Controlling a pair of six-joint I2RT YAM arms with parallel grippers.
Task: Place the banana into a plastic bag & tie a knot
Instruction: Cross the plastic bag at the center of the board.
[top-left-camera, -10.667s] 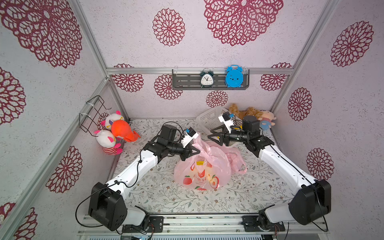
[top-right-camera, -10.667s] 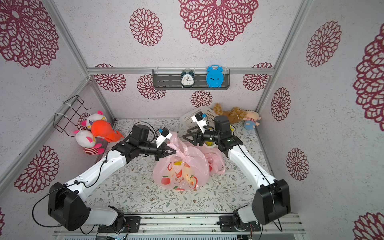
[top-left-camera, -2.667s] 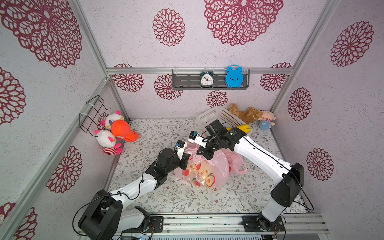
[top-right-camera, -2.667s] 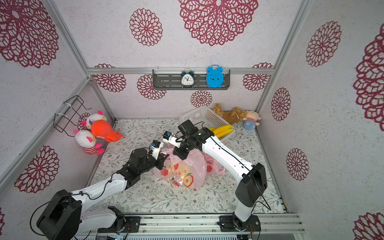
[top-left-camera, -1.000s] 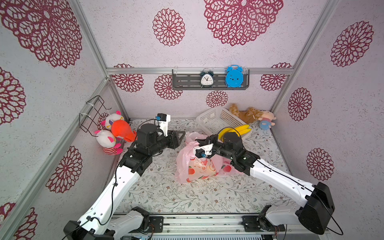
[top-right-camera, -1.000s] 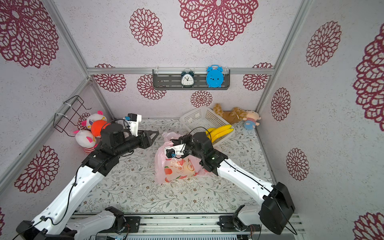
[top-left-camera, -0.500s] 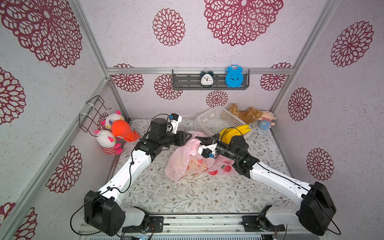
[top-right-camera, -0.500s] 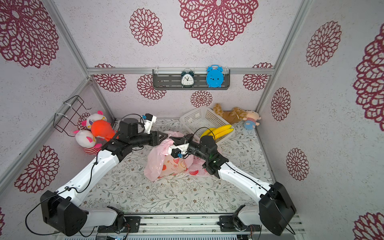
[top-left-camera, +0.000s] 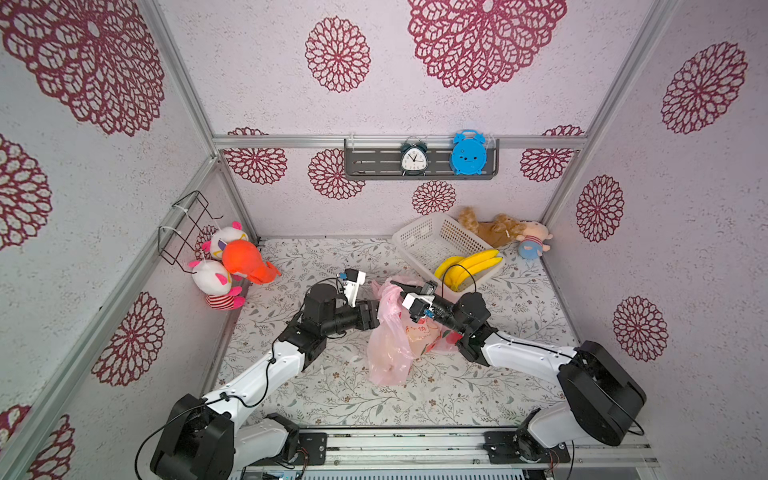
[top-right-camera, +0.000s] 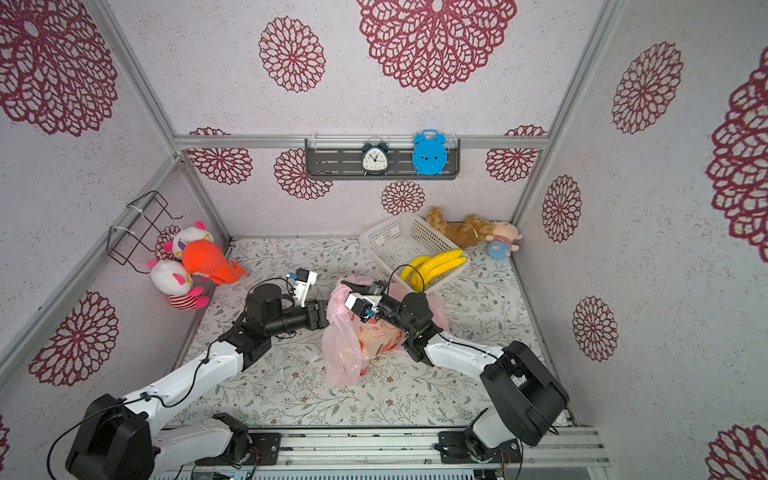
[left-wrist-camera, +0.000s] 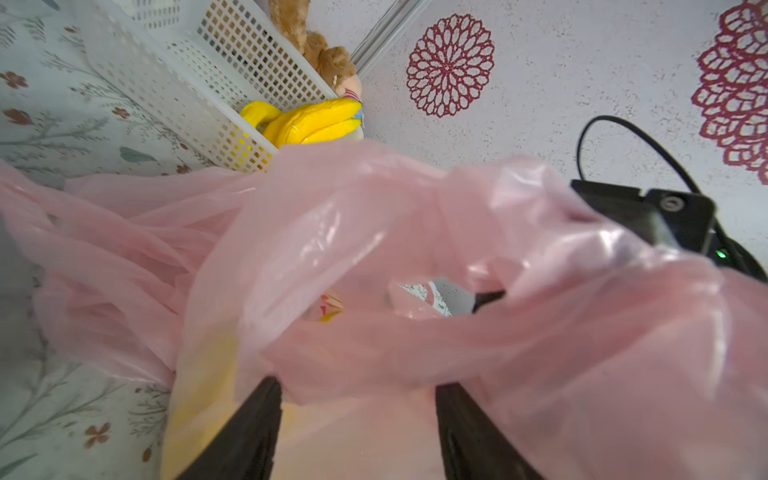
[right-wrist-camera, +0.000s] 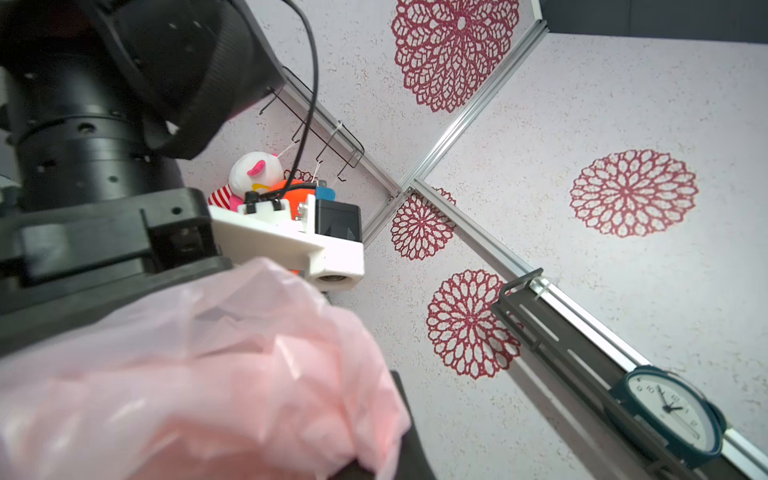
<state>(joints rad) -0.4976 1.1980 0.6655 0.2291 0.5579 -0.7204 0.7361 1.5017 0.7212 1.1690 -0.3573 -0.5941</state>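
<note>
Bag: the pink, see-through plastic bag with a fruit print stood crumpled in the middle of the worktop. Its top was drawn up between my two wrists and its loose lower end trailed toward the front edge.
Inside the bag: a yellow shape showed through the film in my left wrist view. I could not tell what it was.
Bananas: the yellow bananas lay as a bunch at the near end of the white basket, at the back right of the worktop. They were outside the bag and just behind it.
Change over the last half second: the bag had been sprawled low toward my left side and now stood taller and narrower. My left wrist had come forward from the back of the bag to its left flank, while my right wrist had stayed about where it was, at the top of the bag.
Left fingers: my left fingers stood well apart, with a fold of pink film lying loosely across the gap and nothing clamped.
Right fingers: my right fingers were together, pinched on bunched film at the top of the bag, which hung down from them.
</note>
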